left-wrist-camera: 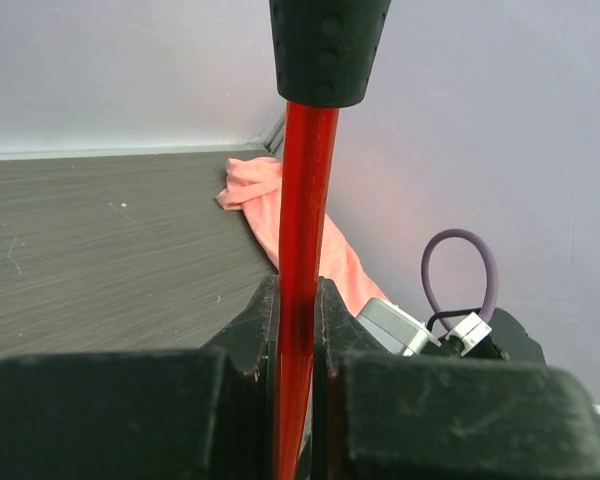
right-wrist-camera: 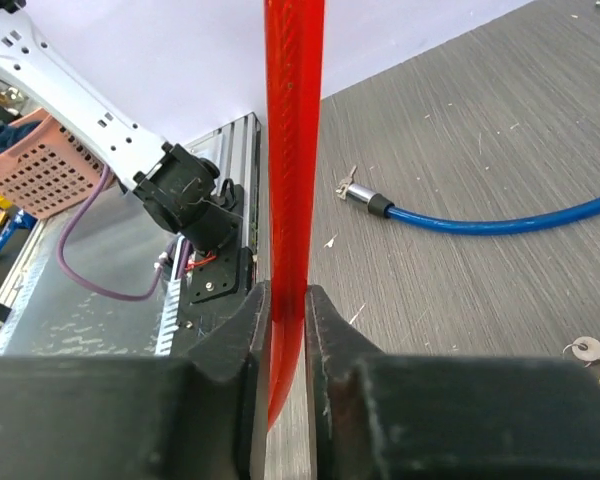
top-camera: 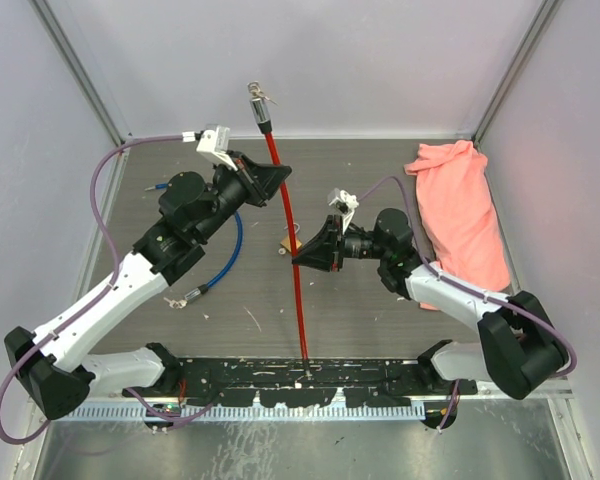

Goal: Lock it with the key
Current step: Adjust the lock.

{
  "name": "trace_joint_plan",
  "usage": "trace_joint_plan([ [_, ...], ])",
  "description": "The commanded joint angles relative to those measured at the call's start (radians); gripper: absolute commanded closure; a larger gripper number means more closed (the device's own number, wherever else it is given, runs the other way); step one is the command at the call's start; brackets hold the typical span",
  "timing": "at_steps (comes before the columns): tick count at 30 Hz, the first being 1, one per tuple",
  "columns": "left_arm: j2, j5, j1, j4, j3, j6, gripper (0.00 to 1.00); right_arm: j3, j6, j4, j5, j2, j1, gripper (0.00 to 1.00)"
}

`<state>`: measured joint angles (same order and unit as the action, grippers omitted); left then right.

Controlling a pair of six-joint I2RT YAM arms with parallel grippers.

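A red cable lock (top-camera: 300,310) stands up from the table's front edge, and both grippers hold it. Its silvery lock head (top-camera: 259,110) is at the top end, with a small silvery key (top-camera: 269,97) beside it. My left gripper (top-camera: 280,180) is shut on the upper part of the cable (left-wrist-camera: 308,180), just below the black collar (left-wrist-camera: 328,50). My right gripper (top-camera: 298,255) is shut on the cable (right-wrist-camera: 292,120) lower down, both jaws pressed against it (right-wrist-camera: 287,295).
A blue cable lock (top-camera: 228,262) lies curved on the table under the left arm, its metal end (right-wrist-camera: 365,199) pointing forward. A small brass padlock (top-camera: 286,243) with a key (right-wrist-camera: 583,349) lies by the right gripper. A pink cloth (top-camera: 465,215) lies at the right wall.
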<state>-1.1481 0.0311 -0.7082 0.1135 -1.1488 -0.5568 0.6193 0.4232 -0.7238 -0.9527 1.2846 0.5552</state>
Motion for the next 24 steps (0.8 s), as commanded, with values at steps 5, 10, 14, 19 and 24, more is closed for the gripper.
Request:
trace_joint_plan([
  [5,0.040,0.014,0.002,-0.009,-0.081,0.149,1.00,0.157,-0.136,0.274,-0.004,-0.076,-0.032,0.99],
  [10,0.058,0.070,0.002,-0.101,-0.073,0.290,1.00,0.246,-0.310,0.507,0.002,-0.045,-0.065,0.99],
  [14,0.041,0.076,0.002,-0.118,-0.052,0.367,1.00,0.327,-0.484,0.694,0.052,-0.007,-0.073,0.99],
  [19,0.009,0.062,0.002,-0.176,-0.074,0.464,1.00,0.383,-0.500,0.778,-0.011,0.038,-0.097,0.90],
  [24,0.002,0.054,0.023,-0.190,-0.109,0.453,1.00,0.360,-0.470,0.729,-0.066,0.036,-0.098,0.61],
])
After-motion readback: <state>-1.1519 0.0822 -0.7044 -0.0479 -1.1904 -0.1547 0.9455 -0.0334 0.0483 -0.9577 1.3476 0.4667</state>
